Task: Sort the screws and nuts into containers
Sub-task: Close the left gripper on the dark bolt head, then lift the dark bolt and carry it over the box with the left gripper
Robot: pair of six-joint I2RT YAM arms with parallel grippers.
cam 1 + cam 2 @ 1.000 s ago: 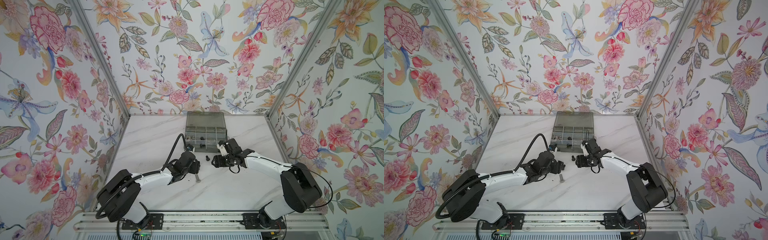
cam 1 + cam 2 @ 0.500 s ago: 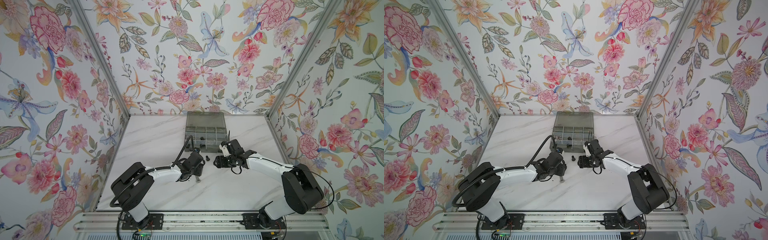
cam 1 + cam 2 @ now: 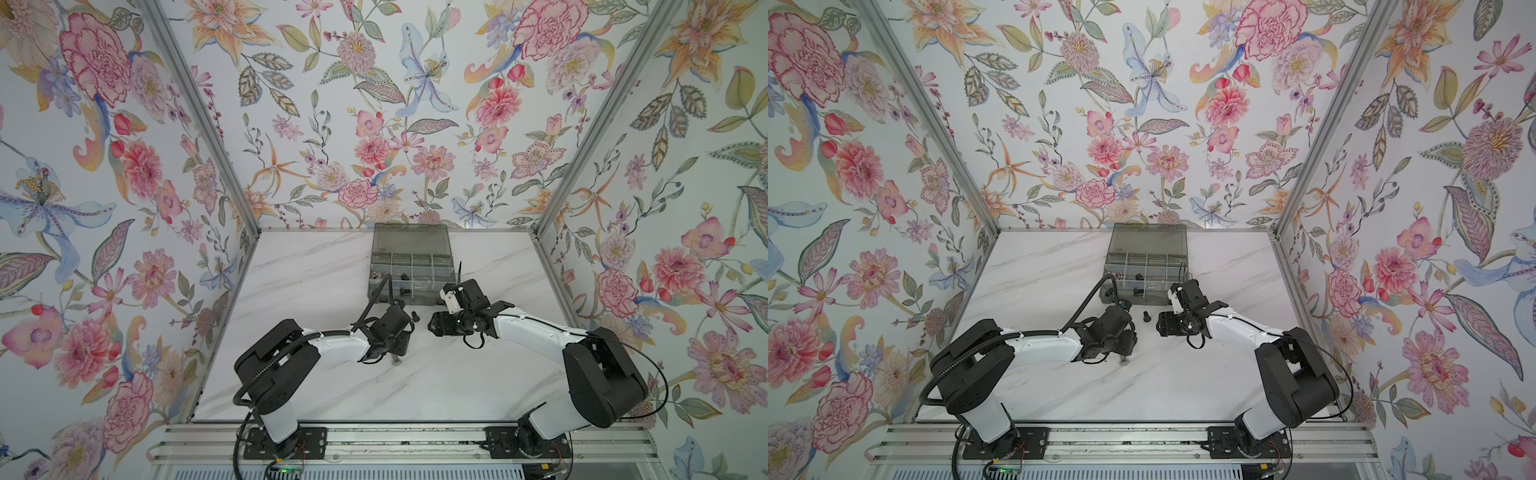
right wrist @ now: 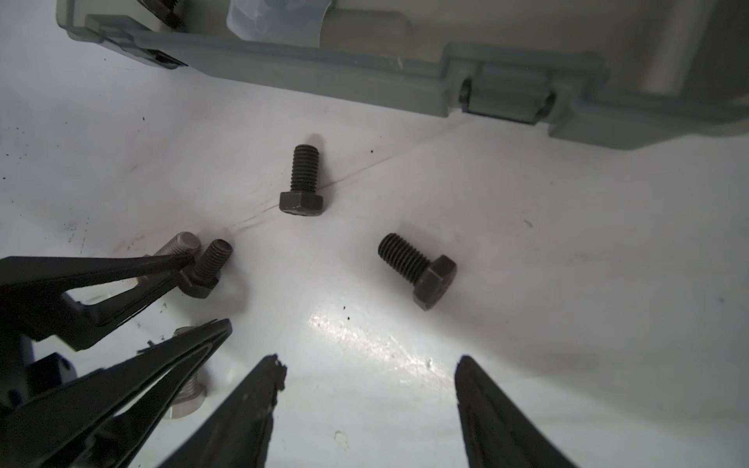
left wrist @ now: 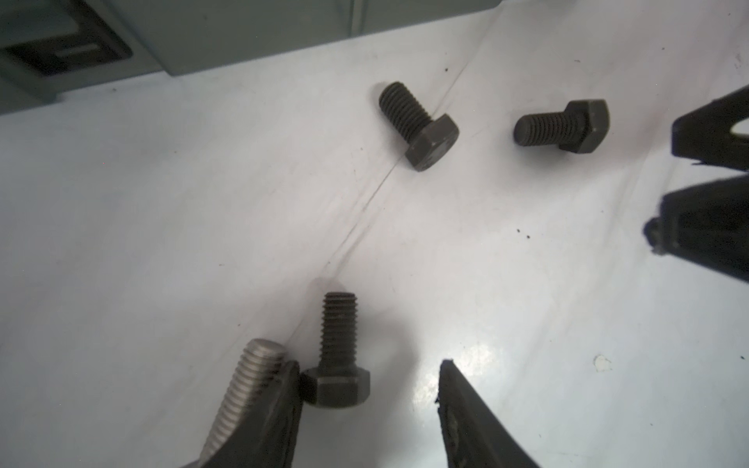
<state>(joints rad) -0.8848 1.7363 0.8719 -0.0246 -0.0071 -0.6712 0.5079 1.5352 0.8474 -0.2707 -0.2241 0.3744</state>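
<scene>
Lying on the tabletop (image 3: 316, 270) before the organizer box (image 4: 324, 60) at its back edge, one black hex bolt (image 5: 338, 356) sits between the left gripper's (image 5: 369, 364) parted jaws, a finger (image 5: 267, 417) seemingly dividing it from the neighbouring silver bolt (image 5: 245, 385); right gripper (image 4: 369, 358) open, empty.

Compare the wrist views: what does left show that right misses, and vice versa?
Left wrist only: the view straight through the left gripper, open, a black hex-head screw against one finger. Right wrist only: the hex head of the long silver screw. Both: that screw, two more black screws, silver threads, the smoky-grey plastic organizer box, the open right gripper.
</scene>
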